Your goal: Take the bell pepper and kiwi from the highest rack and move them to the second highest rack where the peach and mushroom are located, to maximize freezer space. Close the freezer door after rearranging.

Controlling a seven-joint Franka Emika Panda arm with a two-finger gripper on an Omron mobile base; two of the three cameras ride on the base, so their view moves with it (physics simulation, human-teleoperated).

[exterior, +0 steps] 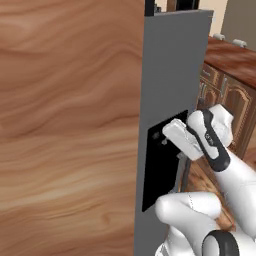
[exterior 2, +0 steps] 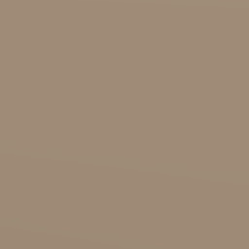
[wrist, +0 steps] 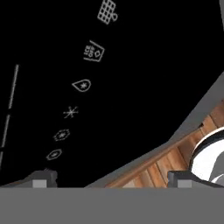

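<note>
Across the left base view from nine o'clock to the centre spreads a wood-grain panel (exterior: 65,130), and beside it stands the freezer door (exterior: 172,60), a tall grey slab seen nearly edge-on, with a black dispenser panel (exterior: 162,165) at about five o'clock. White icons (wrist: 82,85) cross that panel in the hand view. Against it the claw (wrist: 111,178) is spread wide and empty. No produce shows, so I judge the rearranging unconfirmed.

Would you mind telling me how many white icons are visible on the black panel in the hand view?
6, running in a slanted column down the black panel, from the grid icon at top to the lowest icon; others may be hidden.
</note>
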